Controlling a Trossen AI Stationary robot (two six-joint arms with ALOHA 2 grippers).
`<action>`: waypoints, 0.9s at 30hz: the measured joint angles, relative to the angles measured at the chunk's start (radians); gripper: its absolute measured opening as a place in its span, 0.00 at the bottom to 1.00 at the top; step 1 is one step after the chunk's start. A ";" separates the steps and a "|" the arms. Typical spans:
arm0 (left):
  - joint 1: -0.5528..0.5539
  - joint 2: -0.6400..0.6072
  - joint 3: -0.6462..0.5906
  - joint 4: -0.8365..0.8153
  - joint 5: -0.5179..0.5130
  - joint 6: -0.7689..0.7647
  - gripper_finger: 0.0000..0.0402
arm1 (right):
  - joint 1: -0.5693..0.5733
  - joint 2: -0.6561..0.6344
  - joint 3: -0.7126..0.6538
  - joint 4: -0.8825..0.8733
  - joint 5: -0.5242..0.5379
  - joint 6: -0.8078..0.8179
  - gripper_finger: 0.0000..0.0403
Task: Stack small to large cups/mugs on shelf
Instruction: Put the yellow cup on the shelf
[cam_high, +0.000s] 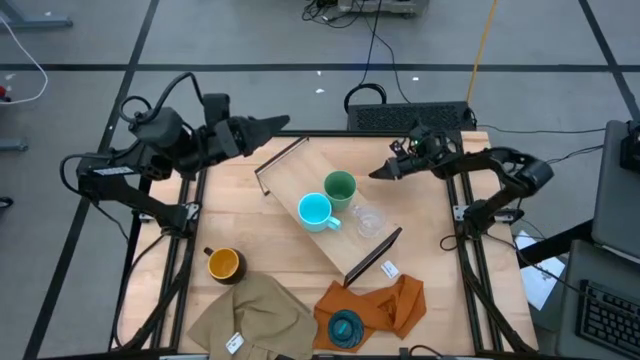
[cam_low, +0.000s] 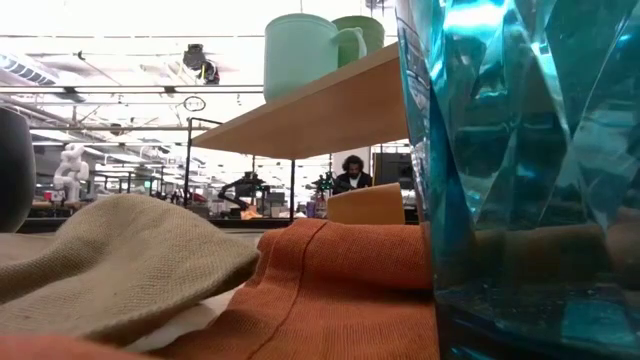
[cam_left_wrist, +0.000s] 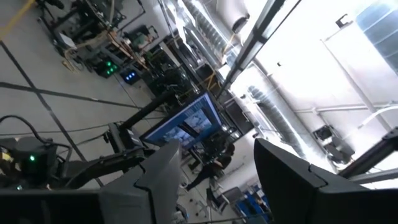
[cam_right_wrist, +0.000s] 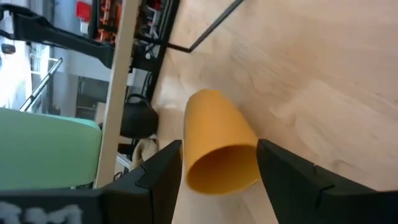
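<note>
Item 1: shelf (cam_high: 305, 180), a light-wood plank with black wire brackets at both short ends, set diagonally at the middle of the desk (cam_high: 440, 290).

Item 2: green cup (cam_high: 340, 187), upright on the shelf toward its far side.

Item 3: light-blue mug (cam_high: 315, 211), upright on the shelf, just beside the green cup, handle toward the clear tumbler.

Item 4: clear tumbler (cam_high: 367, 219), on the shelf next to the 2 others, on the right-hand side.

Item 5: dark mug with yellow-orange inside (cam_high: 224, 263), upright on the bare desk, near the left edge, just beyond the tan cloth (cam_high: 255, 315).

Item 6: ribbed teal cup (cam_high: 346, 328), standing on the orange cloth (cam_high: 390, 300) at the near edge of the desk; it fills the right of the low view (cam_low: 520, 170).

Item 7: orange cup (cam_right_wrist: 219, 146), lying on its side on the desk, open mouth toward the right wrist camera, directly ahead of the right gripper (cam_right_wrist: 217, 163).

Item 8: left gripper (cam_high: 278, 124), raised over the far left corner of the desk, jaws parted and holding nothing, pointed up into the room.

Item 9: right gripper (cam_high: 380, 172), over the far right part of the desk beside the shelf; jaws parted, holding nothing, short of the orange cup.

Item 10: white tag (cam_high: 389, 268) on the desk by the shelf's near bracket.
</note>
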 joint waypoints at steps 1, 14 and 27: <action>0.000 0.000 0.000 0.000 -0.006 0.000 0.50 | 0.003 0.004 0.000 0.004 0.000 -0.002 0.49; 0.002 0.000 0.000 -0.002 -0.067 0.033 0.50 | 0.005 0.004 0.000 0.068 0.003 -0.006 0.49; 0.028 0.000 0.000 -0.002 -0.127 0.022 0.50 | 0.005 0.004 0.000 0.068 0.002 -0.014 0.49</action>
